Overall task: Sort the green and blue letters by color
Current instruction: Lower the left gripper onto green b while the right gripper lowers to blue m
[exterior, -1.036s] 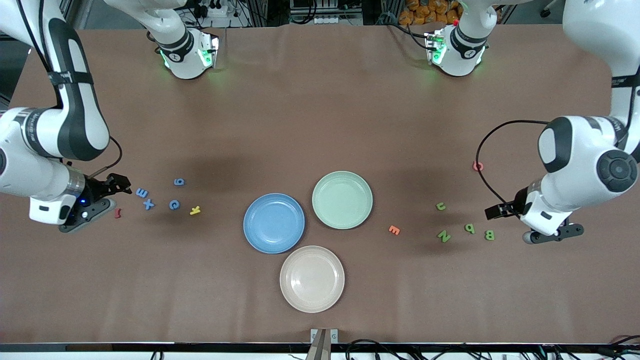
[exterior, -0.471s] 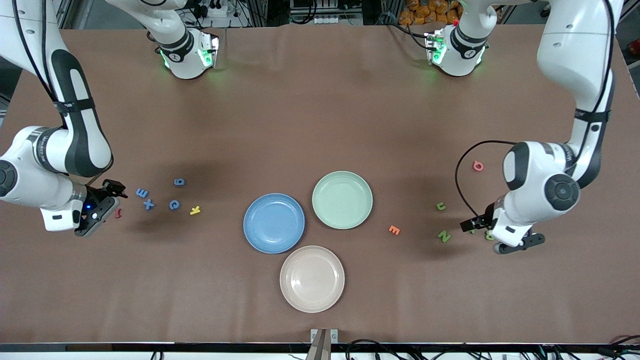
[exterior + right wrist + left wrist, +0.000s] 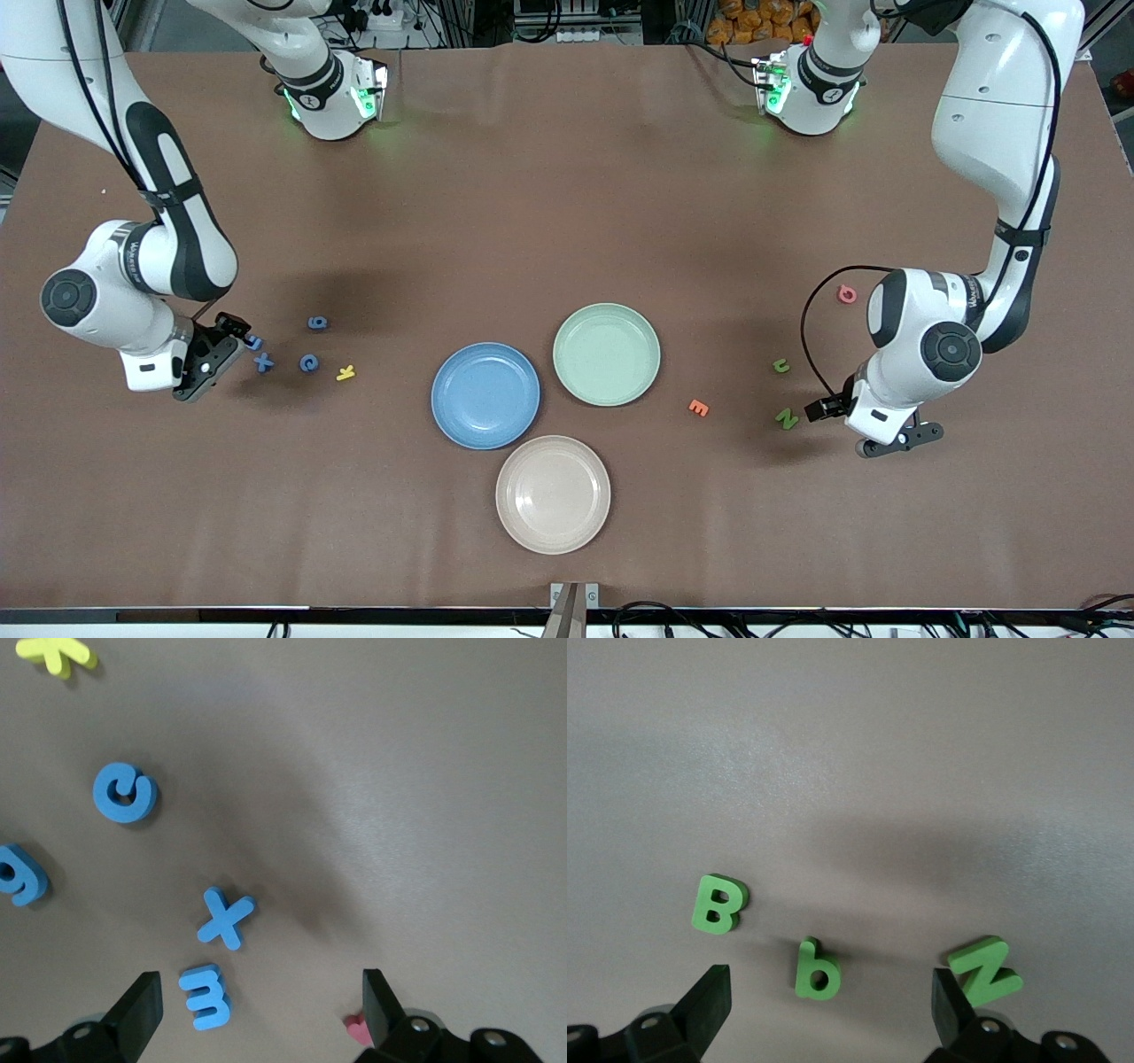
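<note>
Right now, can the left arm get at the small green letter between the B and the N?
Probably yes. The left pincer hangs open over the small green letter, with bare table around it and B and N lying apart.

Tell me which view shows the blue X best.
Right wrist view: the blue X sits close and unobstructed, beside the blue E. The front view shows the same X only as a tiny mark next to the right gripper, whose jaws are open above this cluster. The left wrist view shows only green letters, no X.
</note>
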Tool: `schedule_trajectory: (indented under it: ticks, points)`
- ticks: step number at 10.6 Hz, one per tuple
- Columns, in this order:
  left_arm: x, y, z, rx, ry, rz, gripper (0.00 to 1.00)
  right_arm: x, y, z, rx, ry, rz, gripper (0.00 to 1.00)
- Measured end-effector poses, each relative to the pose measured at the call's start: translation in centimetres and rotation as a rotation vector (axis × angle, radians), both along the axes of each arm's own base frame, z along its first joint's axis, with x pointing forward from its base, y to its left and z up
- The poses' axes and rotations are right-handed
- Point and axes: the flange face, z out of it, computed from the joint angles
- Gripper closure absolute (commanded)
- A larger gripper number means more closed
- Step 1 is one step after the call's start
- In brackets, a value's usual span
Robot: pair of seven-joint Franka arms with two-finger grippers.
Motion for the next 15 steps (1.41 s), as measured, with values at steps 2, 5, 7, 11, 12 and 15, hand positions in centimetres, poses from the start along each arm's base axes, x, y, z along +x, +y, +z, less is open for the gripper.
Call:
schedule_trajectory:
  ticks: [2, 5, 7, 11, 12, 15]
  points:
    - [0.0, 0.3, -0.5, 0.000, 0.002, 0.045, 0.00, -0.7, 0.1, -0.8, -0.002, -0.012, 0.032, 0.00]
    - [-0.6, 0.2, -2.8, -0.018, -0.038, 0.119, 0.00, -2.1, 0.2, -2.4, -0.009, -0.053, 0.049, 0.00]
    - [-1.4, 0.6, -4.0, -0.019, -0.034, 0.124, 0.00, -2.8, 0.2, -3.0, -0.009, -0.052, 0.054, 0.00]
    - [-1.6, 3.1, -4.4, -0.017, -0.024, 0.163, 0.00, -3.5, -0.5, -3.6, -0.009, -0.043, 0.073, 0.00]
    - [-1.6, 3.1, -4.4, -0.017, -0.024, 0.163, 0.00, -3.9, -0.6, -3.9, -0.011, -0.052, 0.077, 0.00]
    - [-1.7, 2.3, -4.4, -0.023, -0.023, 0.186, 0.00, -5.2, -0.6, -4.9, -0.011, -0.055, 0.083, 0.00]
